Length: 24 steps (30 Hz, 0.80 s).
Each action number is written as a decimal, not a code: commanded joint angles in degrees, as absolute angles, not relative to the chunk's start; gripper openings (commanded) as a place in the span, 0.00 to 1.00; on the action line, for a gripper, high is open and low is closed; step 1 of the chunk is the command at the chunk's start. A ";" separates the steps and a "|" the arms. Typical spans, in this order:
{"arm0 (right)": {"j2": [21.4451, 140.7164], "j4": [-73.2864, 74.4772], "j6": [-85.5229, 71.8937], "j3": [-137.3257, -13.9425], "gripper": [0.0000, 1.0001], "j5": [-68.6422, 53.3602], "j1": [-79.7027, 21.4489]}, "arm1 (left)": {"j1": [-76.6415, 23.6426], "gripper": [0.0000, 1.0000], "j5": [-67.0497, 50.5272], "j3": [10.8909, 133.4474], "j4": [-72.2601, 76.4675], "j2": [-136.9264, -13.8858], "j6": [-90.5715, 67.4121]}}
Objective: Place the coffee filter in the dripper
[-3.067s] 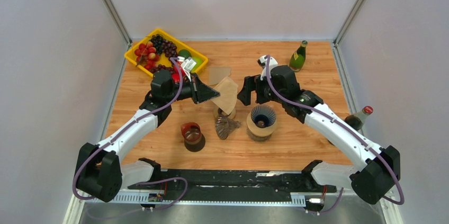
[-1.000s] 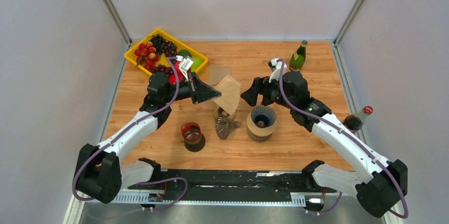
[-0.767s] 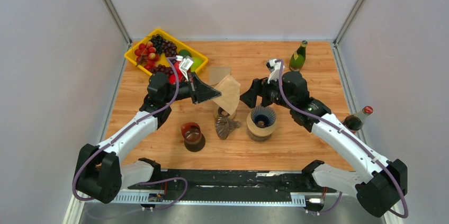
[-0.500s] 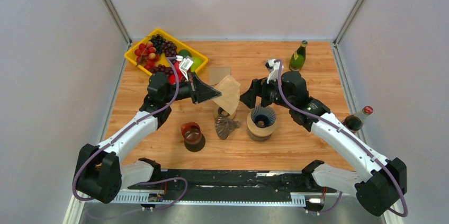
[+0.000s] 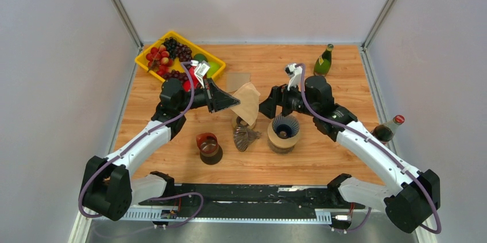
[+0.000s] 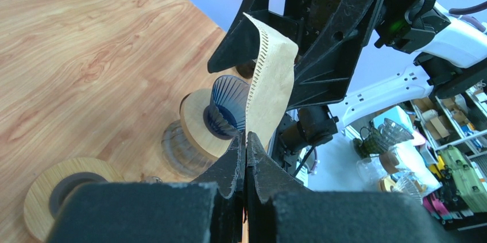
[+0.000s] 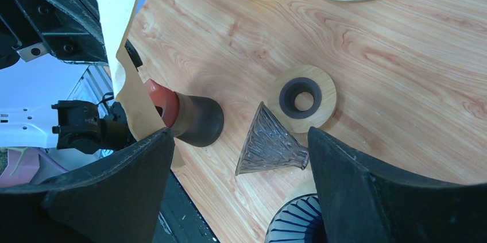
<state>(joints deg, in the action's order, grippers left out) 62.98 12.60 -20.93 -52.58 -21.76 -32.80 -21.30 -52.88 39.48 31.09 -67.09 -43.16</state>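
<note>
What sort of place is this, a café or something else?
Likely a robot test lab, not a café: two arms bolted to a walled wooden table, staged props like the blue dripper and fruit tray, cluttered storage shelves beyond.

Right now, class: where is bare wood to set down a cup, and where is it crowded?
Bare: back strip between yellow tray and green bottle. Crowded: centre, around blue dripper, glass dripper and red cup.

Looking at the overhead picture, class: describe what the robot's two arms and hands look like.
The left arm and right arm have white shells with black joints. A purple cable loops along each. The left hand and right hand are black with broad wedge-shaped fingers.
</note>
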 commanded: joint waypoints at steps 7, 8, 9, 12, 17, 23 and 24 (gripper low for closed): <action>59.40 14.96 -21.27 -53.48 0.91 -7.22 -32.63 | -21.30 0.00 -53.39 40.66 30.58 -65.30 -40.88; 58.93 15.35 -21.27 -53.31 0.91 -6.54 -32.61 | -21.33 0.00 -53.32 40.80 30.10 -65.17 -40.65; 58.63 15.39 -21.27 -53.08 0.91 -6.61 -32.61 | -21.28 0.00 -53.17 40.83 29.99 -65.03 -40.35; 58.65 15.44 -21.25 -53.44 0.91 -9.49 -32.61 | -21.33 0.00 -53.09 40.87 29.72 -64.83 -40.10; 59.65 15.35 -20.55 -54.34 0.91 -13.90 -32.61 | -21.32 0.00 -52.76 41.12 29.01 -64.77 -39.75; 60.84 14.55 -20.37 -54.98 0.91 -17.43 -32.61 | -21.30 0.00 -52.65 41.18 28.93 -65.03 -39.81; 61.03 14.26 -20.39 -55.03 0.91 -18.46 -32.61 | -21.30 0.00 -52.58 41.20 28.88 -65.08 -39.84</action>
